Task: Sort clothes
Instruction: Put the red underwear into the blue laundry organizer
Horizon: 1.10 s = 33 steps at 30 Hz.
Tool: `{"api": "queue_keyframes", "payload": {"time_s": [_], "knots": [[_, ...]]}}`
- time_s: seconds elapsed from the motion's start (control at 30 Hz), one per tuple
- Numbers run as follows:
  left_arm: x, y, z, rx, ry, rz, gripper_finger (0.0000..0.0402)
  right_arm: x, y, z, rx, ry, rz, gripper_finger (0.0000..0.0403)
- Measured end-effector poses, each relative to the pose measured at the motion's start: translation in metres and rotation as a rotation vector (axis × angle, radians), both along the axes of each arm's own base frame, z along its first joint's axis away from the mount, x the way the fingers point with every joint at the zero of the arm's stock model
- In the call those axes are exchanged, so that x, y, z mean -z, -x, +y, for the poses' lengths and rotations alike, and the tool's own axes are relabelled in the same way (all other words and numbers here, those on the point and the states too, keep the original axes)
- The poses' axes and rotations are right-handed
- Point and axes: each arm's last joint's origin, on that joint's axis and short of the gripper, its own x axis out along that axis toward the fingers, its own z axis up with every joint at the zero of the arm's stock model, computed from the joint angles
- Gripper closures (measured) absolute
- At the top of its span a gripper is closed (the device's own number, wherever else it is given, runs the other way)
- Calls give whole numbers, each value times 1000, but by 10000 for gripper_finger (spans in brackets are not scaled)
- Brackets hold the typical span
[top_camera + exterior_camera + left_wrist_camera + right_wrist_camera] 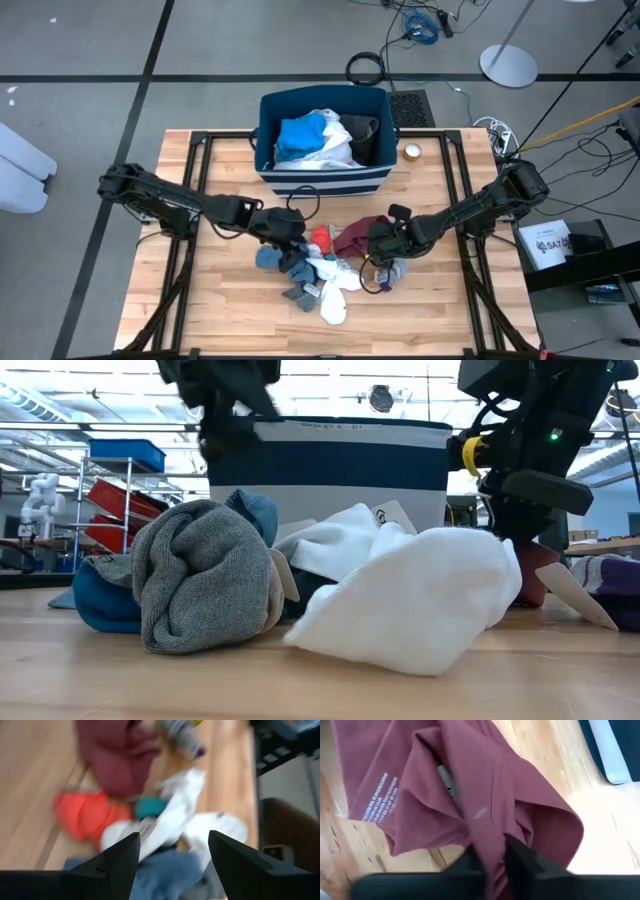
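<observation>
A pile of clothes lies on the table's middle: a maroon garment (358, 232), a red-orange piece (320, 238), white pieces (333, 278), a blue piece (268, 258) and grey socks (299, 295). The low view shows a grey bundle (205, 575) and a white piece (420, 595) at the front. My left gripper (293, 232) (172, 857) is open just above the pile's left side, over white and blue cloth. My right gripper (372, 243) (495, 862) is shut on the maroon garment (445, 795) at the pile's right side. My right gripper pinches a raised fold (492, 840) of the maroon garment between its two fingers, coming from the table's right side and slanting down. The rest of the garment lies spread and creased on the table beyond the fingers. How many layers it holds I cannot tell.
A navy bin with white stripes (322, 180) stands at the table's far middle, holding blue, white and dark clothes. A small round thing (412, 152) lies to the right of it. Bare wood lies to the left, right and near side of the pile.
</observation>
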Motion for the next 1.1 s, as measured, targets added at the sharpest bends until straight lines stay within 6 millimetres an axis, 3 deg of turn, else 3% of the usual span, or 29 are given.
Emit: {"api": "queue_keyframes", "payload": {"time_s": [0.17, 0.3, 0.57, 0.7, 1.1], "knots": [[-14, -9, -8, 76, -36, -200, 157, -8, 0, 0, -4, -4, 13, 391], [-26, -14, -14, 113, -61, -345, 157, -32, -1, 4, 1, -10, 1, 398], [-34, -17, -22, 77, -185, -483, 157, -92, -8, 30, -109, -104, -270, 400], [-34, -19, -25, 56, -193, -505, 157, -111, -10, 43, -208, -103, -423, 401], [-13, -40, -35, 99, -123, -548, 157, -128, -16, 58, -339, -85, -602, 402]]}}
